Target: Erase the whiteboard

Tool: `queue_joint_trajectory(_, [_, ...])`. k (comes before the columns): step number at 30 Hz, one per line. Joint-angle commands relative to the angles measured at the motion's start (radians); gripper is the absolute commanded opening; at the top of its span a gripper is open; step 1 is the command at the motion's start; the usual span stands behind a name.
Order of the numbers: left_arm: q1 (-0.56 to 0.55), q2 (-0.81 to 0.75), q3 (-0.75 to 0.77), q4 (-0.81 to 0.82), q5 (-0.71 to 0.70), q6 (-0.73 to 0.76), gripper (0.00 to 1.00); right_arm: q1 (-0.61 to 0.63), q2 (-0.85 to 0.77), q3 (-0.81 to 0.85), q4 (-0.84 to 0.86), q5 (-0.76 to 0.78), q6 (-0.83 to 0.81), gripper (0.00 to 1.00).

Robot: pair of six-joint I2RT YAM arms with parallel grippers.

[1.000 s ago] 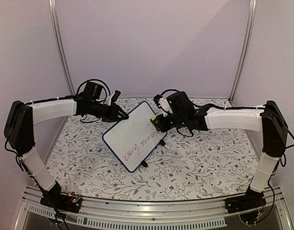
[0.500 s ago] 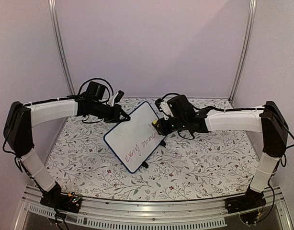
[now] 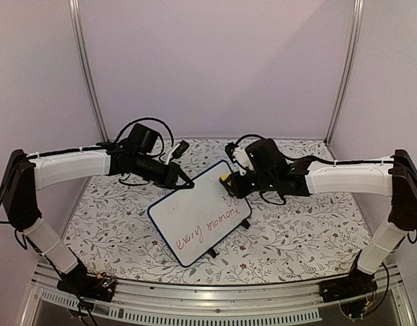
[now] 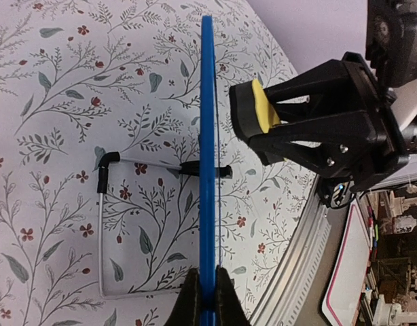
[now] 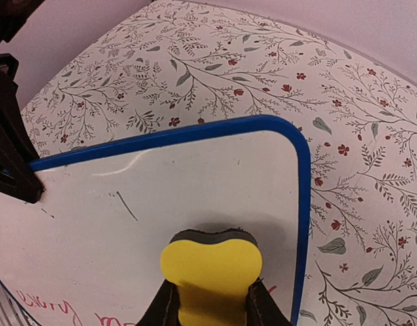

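The whiteboard (image 3: 195, 207) has a blue frame and red handwriting (image 3: 203, 229) along its lower part. It stands tilted on the flowered table. My left gripper (image 3: 186, 182) is shut on its upper left edge, and in the left wrist view the fingertips (image 4: 189, 299) pinch the edge-on blue frame (image 4: 207, 122). My right gripper (image 3: 234, 187) is shut on a yellow eraser (image 5: 210, 268). The eraser's dark felt faces the board's white face (image 5: 161, 183) near the upper right corner. The left wrist view shows a small gap between the eraser (image 4: 258, 109) and the board.
A thin wire stand (image 4: 102, 231) with black feet props the board from behind. The flowered tablecloth (image 3: 297, 224) covers the table. A metal rail (image 3: 215, 299) runs along the near edge. Pale walls and two upright posts (image 3: 86, 75) close off the back.
The left gripper closed on the board's edge. The board shifted toward the near right with both arms. The eraser stayed by the board's upper right corner.
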Motion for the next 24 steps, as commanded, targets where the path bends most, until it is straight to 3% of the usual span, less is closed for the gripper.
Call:
queue_joint_trajectory(1, [0.003,-0.035,-0.044,0.068,0.094,0.032,0.00,0.028,-0.063,-0.094,0.066,0.014,0.024,0.18])
queue_joint_trajectory(24, [0.006,-0.003,-0.064,0.096,0.105,0.024,0.00,0.084,0.003,-0.200,0.138,0.054,0.053,0.19])
